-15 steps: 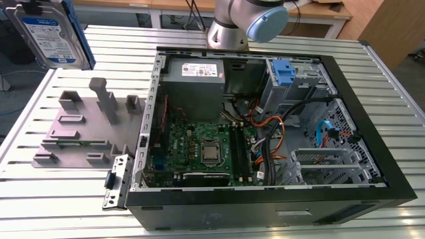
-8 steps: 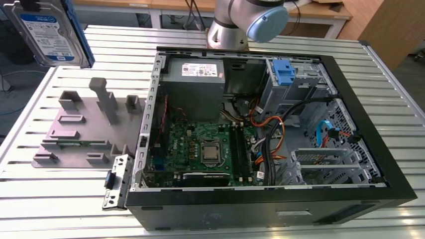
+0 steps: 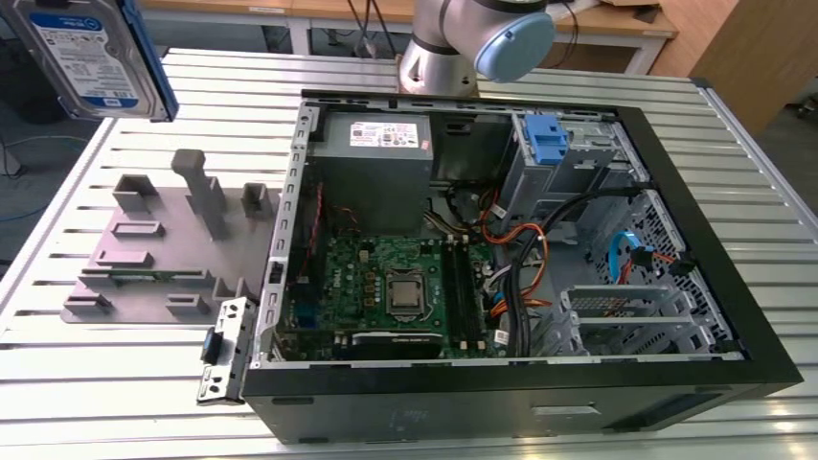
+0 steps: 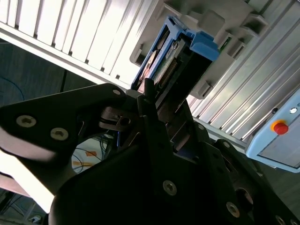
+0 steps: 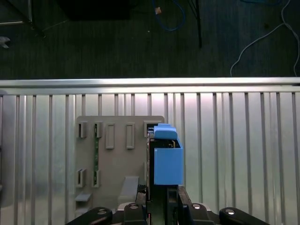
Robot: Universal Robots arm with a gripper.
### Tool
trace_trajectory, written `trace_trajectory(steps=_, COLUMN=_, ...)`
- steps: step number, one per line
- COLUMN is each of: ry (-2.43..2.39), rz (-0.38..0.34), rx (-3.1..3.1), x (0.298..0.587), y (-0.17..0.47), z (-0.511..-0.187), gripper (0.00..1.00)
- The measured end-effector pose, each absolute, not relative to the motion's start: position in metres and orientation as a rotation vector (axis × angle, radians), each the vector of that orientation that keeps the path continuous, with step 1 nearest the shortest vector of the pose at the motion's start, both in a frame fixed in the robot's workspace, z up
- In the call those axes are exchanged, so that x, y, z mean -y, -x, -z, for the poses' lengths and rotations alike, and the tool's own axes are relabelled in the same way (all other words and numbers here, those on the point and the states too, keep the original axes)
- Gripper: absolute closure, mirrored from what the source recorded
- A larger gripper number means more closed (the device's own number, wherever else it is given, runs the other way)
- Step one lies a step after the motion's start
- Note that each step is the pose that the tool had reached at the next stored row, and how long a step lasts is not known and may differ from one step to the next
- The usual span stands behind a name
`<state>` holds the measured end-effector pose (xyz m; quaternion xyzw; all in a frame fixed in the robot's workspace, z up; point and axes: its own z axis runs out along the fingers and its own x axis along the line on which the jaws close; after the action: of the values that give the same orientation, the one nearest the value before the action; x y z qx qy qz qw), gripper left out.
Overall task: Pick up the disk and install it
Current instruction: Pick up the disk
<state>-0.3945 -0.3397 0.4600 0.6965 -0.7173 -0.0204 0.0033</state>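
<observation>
Well above the table (image 3: 115, 374), at the exterior view's upper left, the disk (image 3: 90, 53) hangs clear of every surface, its label face turned to the camera and its blue frame showing along one edge. In the first wrist view the gripper (image 5: 161, 199) is closed on the disk, which sticks out from between the fingers with the blue frame end foremost. Below it lies the grey holder (image 5: 117, 159) on the slatted table. The second wrist view shows the same grasp from the side, with the fingers (image 4: 150, 101) pinching the disk's near end.

The pick-up looks done: the disk touches neither holder nor table. The install is not yet begun. The open case (image 3: 511, 383) sits toward the exterior view's right, well apart from the disk. The drive cage (image 3: 588, 153) is at the case's far corner, beside a blue clip (image 3: 546, 139) and near the power supply (image 3: 383, 153).

As I judge it, the work in hand is carrying the disk. Seating it would call for bringing it across to the cage and squaring the frame with the bay's opening. It would also have to keep clear of the cables (image 3: 537, 240) that run loose between the board (image 3: 383, 287) and the cage. The grasp is on one end only, so any tilt at the free end would matter at the bay mouth. I cannot tell which slot of the cage is free.
</observation>
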Motion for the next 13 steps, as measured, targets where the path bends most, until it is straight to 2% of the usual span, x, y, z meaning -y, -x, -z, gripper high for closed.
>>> trace_trajectory(steps=13, ry=-2.183, rz=0.064, rx=2.249, x=0.3397, y=0.3945, z=-0.4627, gripper=0.65)
